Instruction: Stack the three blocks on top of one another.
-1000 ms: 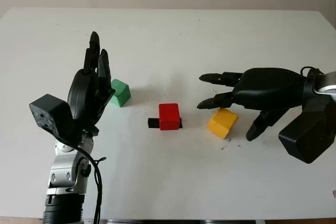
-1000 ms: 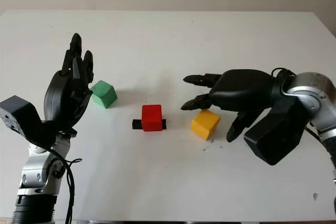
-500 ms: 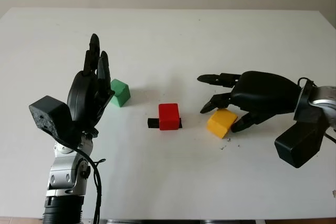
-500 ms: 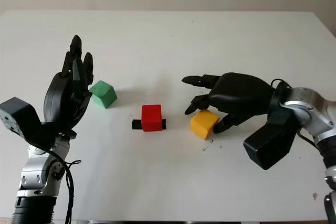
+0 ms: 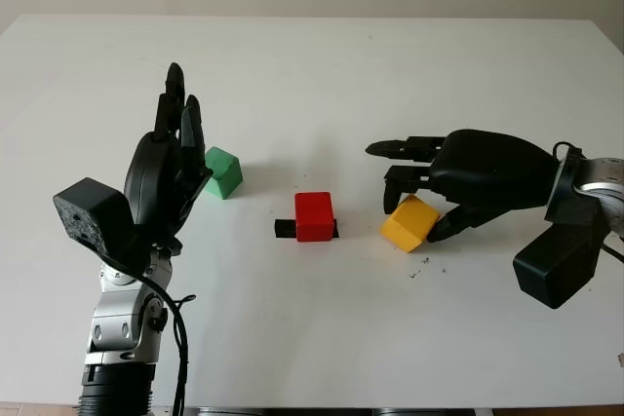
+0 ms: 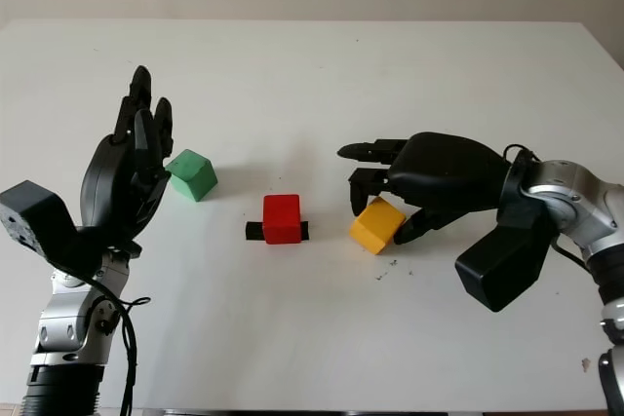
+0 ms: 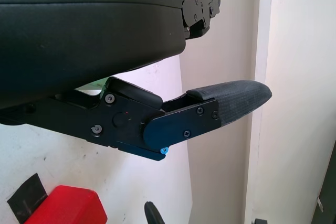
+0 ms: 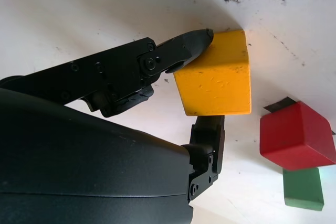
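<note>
A plain yellow block (image 8: 215, 74) sits pinched in the black right robot hand (image 5: 429, 197). Just beyond that robot hand's fingertips is a solid red block (image 5: 314, 215) on a strip of black tape (image 5: 284, 229). A green block (image 5: 223, 171) lies beside the raised black left robot hand (image 5: 171, 158). The worktop (image 5: 322, 75) is white, flecked with dark specks near the yellow block.

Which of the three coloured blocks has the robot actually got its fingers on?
The yellow block: the right hand pinches it with fingers on opposite sides. The red block and the green block sit untouched; the left hand is open, raised beside the green one.
</note>
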